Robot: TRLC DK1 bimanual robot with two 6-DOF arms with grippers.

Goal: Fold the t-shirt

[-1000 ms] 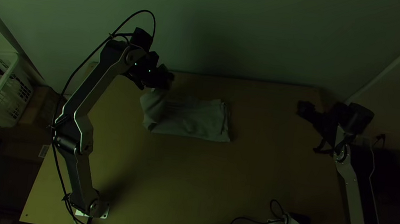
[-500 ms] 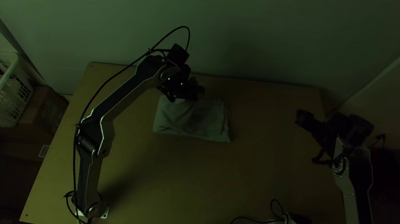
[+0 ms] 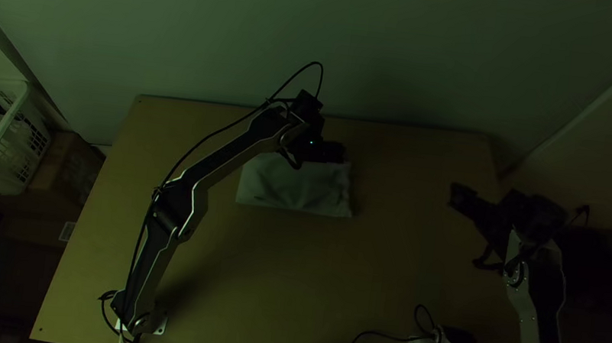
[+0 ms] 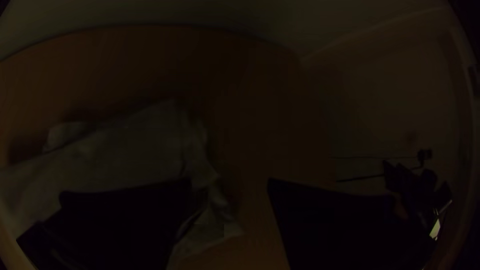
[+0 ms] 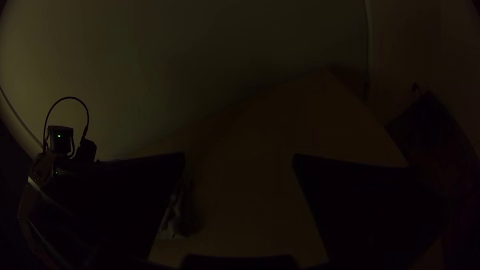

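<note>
Right gripper (image 3: 458, 196), fingers wide apart, hangs over the right of the wooden table (image 3: 378, 280); the folded t-shirt (image 3: 288, 189) lies flat near the middle. Left gripper (image 3: 339, 154), also parted wide, is at its far edge.

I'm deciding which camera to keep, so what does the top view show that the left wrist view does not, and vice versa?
Top view: the white basket and brown box beyond the table's left side, plus the left arm's base.
Left wrist view: the left gripper's fingers spread with a gap between them, and the t-shirt's rumpled end close up.
Both: the folded t-shirt, the table, the wall and part of the right arm.
</note>
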